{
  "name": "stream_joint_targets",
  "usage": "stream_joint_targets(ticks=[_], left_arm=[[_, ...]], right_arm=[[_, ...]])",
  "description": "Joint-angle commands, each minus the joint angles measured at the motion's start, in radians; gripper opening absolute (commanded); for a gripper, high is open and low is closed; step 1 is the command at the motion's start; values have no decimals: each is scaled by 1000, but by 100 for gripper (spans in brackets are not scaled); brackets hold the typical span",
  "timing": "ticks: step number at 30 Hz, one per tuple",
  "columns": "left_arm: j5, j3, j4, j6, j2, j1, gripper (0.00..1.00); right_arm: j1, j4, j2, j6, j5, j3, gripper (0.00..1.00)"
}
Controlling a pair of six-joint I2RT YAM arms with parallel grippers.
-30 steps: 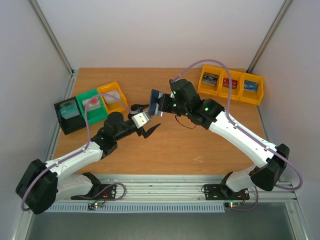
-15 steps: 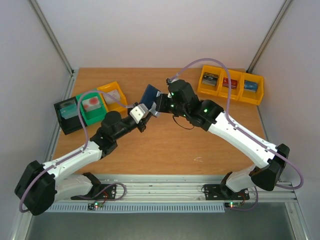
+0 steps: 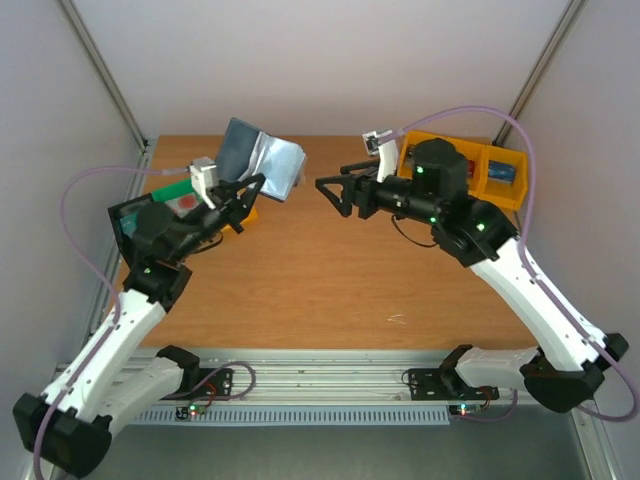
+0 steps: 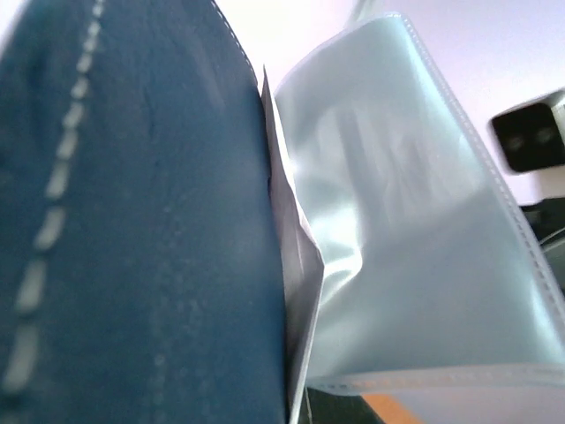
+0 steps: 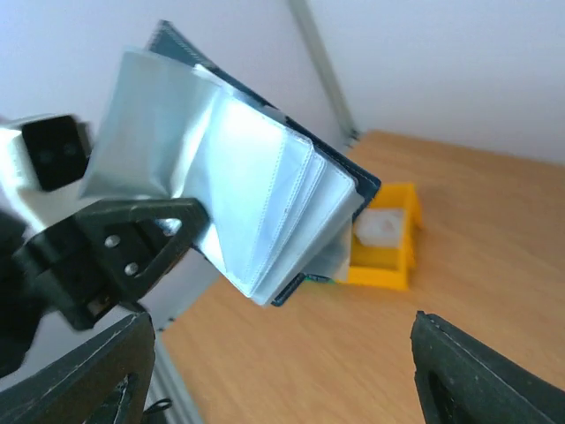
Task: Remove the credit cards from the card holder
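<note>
The card holder point(image 3: 262, 165), a navy wallet with pale see-through sleeves, hangs in the air over the back left of the table. My left gripper point(image 3: 243, 190) is shut on its lower edge. In the left wrist view the navy cover point(image 4: 132, 221) and a pale sleeve point(image 4: 406, 221) fill the frame and hide my fingers. My right gripper point(image 3: 335, 190) stands open a short way to the wallet's right, touching nothing. The right wrist view shows the fanned sleeves point(image 5: 238, 203) beyond my empty right gripper point(image 5: 282, 389). I cannot make out the credit cards.
A black bin point(image 3: 135, 225), a green bin point(image 3: 180, 200) and a yellow bin point(image 3: 240, 212) sit under the left arm. Three yellow bins point(image 3: 460, 165) with small items stand at the back right. The yellow bin point(image 5: 384, 247) on the left holds something white.
The card holder passed from my right gripper to my left. The left shut on it and carried it up and back left. The right opened and moved up.
</note>
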Motion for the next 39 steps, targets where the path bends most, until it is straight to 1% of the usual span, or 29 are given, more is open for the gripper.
stream_joint_targets(ticks=[1,3,6,9,11,14,19,22,25,26,27,29,30,32,33,34,35,36,37,38,39], left_arm=[[282,60,108,-347,-100,31,0],[318,77,113,-382,-139,33,0],[359,113,123,-371,-182,37,0],[371,123,118,-365,-205,38,0],[374,125,123,-364,-218,39,0],[382,129,133,-366,-232,39,0],[403,128,143,-367,-253,41,0],[407,124,125,-347,-254,40,0],[405,113,95,-313,-254,40,0],[405,109,88,-310,-253,41,0],[406,106,81,-306,-254,41,0],[411,98,72,-296,-258,41,0],[410,91,68,-293,-260,41,0],[403,75,51,-282,-264,40,1],[390,65,33,-277,-267,40,5],[370,57,3,-268,-271,41,20],[350,46,-33,-253,-278,42,44],[327,30,-66,-206,-290,43,75],[295,14,-112,-167,-304,47,96],[254,-5,-160,-110,-321,49,99],[213,-23,-217,-61,-337,50,99]], right_arm=[[-13,105,-42,-115,-314,-12,79],[-13,176,-38,-75,-365,-25,78],[6,293,-28,-44,-421,-47,72],[93,264,0,-115,-411,10,70],[128,252,13,-137,-402,33,70],[130,269,3,-118,-390,14,68],[130,252,-27,-129,-345,4,71],[138,246,-10,-102,-338,41,69],[183,217,37,-127,-340,107,67],[194,217,53,-129,-351,122,64],[201,219,65,-126,-363,133,56],[207,240,81,-103,-385,144,32],[207,256,87,-87,-399,143,22],[207,250,99,-70,-426,154,11],[206,224,102,-70,-426,163,6],[207,187,104,-74,-406,173,2],[207,131,103,-81,-369,185,1],[207,66,99,-88,-317,195,1],[206,-10,95,-95,-246,211,1],[207,-99,91,-99,-174,230,1],[206,-189,90,-97,-48,249,1]])
